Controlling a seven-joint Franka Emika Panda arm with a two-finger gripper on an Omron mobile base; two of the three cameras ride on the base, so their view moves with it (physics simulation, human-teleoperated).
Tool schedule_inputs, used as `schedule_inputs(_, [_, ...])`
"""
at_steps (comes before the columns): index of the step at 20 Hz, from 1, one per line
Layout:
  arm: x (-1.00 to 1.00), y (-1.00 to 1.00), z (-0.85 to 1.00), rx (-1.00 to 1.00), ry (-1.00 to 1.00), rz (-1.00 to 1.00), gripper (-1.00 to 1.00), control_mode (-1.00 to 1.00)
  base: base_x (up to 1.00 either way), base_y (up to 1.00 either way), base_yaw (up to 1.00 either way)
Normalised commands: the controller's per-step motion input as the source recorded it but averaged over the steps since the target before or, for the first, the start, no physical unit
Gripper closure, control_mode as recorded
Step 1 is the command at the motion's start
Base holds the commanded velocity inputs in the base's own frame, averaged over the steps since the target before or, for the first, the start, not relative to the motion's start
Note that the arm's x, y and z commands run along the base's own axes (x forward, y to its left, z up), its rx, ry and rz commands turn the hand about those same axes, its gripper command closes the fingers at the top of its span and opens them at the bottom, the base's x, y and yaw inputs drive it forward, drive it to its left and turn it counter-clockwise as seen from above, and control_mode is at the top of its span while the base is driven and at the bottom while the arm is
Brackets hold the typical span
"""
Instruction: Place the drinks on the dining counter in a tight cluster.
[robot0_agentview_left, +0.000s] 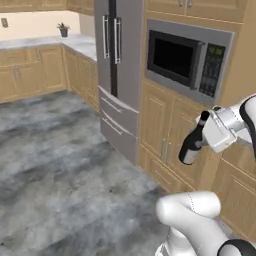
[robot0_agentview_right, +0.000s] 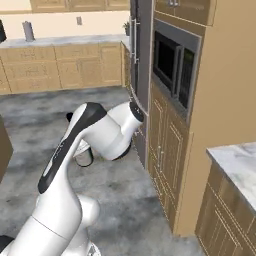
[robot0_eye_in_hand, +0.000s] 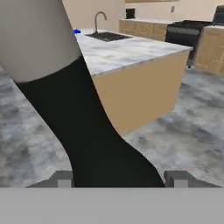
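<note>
The robot's hand (robot0_agentview_left: 202, 141) carries the wine bottle (robot0_agentview_left: 192, 142) in mid-air, tilted, before tan wood cabinets (robot0_agentview_left: 160, 125) below a microwave (robot0_agentview_left: 187, 57), its fingers closed on the dark body near the shoulder. Glass of this kind likely handles heavy, rigid, slick and breakable, so a firm hold low on the body seems wisest. Seen from the hand, the marble surface (robot0_eye_in_hand: 127, 50) with its sink (robot0_eye_in_hand: 105, 36) lies well ahead across the floor. A blue speck (robot0_eye_in_hand: 77, 31) there is too small to identify; the bottle's base is hidden.
</note>
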Motion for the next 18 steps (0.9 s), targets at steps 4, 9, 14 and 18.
schedule_inputs(4, [0.0, 0.0, 0.0, 0.0, 0.0, 0.0, 1.0, 1.0, 0.0, 0.05, 1.0])
schedule_inputs(9, [0.0, 0.0, 0.0, 0.0, 0.0, 0.0, 1.0, 1.0, 0.0, 0.0, 1.0])
schedule_inputs(14, [0.0, 0.0, 0.0, 0.0, 0.0, 0.0, 1.0, 1.0, 0.59, 0.04, 0.54])
schedule_inputs(18, [0.0, 0.0, 0.0, 0.0, 0.0, 0.0, 1.0, 1.0, 0.72, 0.65, -0.02])
